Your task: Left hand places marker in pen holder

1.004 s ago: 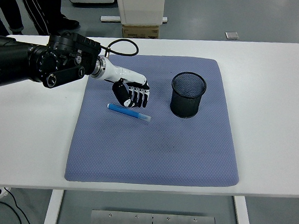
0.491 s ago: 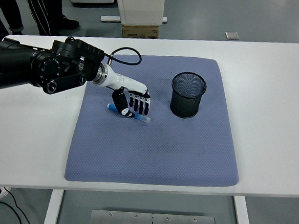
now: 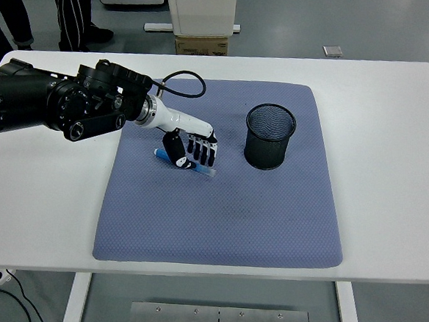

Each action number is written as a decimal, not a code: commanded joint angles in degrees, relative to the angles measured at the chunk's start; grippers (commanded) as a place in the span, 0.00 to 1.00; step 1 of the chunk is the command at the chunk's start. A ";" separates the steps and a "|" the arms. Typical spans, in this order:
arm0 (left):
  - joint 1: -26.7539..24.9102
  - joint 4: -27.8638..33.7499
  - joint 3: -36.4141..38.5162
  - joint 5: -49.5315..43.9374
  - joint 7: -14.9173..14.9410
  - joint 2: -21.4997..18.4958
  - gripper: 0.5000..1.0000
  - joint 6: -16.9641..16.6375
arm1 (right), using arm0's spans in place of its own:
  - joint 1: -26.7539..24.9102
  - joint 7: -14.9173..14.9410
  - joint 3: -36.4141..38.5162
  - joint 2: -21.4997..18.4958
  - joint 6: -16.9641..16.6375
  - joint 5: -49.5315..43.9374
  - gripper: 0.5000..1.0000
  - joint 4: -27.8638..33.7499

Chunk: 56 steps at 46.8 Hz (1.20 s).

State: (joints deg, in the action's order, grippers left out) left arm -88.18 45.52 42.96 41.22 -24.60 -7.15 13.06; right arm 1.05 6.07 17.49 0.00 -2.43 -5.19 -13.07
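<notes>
On the blue mat (image 3: 219, 205), the marker (image 3: 187, 163) lies flat, pointing lower-right; the left hand (image 3: 192, 150) reaches down, fingers curling around it without lifting.

Bulky black left arm (image 3: 56, 106), looped black cable (image 3: 179, 81), white-backed, dark-fingered hand (image 3: 190, 146)

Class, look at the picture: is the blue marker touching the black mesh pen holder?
Apart. The head view shows bare blue mat between the marker, lying under the left hand, and the pen holder.

Blue marker (image 3: 199, 167) lies flat, left of upright black mesh pen holder (image 3: 269, 136).
</notes>
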 commanded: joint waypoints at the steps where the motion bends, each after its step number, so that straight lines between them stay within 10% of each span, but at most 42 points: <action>1: -0.24 0.27 0.02 0.35 -0.01 -0.05 0.16 0.03 | 0.00 0.00 0.00 0.00 0.06 0.00 1.00 -0.02; 43: 0.29 1.50 0.11 2.63 -0.10 0.03 0.39 -2.69 | 0.00 0.00 0.00 0.00 -0.03 0.00 1.00 -0.02; 56: 0.29 1.50 0.11 4.39 -0.10 0.12 0.14 -2.78 | 0.00 0.00 0.00 0.00 0.06 0.00 1.00 -0.02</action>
State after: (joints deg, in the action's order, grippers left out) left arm -87.89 47.03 43.07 45.05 -24.71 -7.11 10.29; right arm 1.05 6.07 17.49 0.00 -2.45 -5.19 -13.09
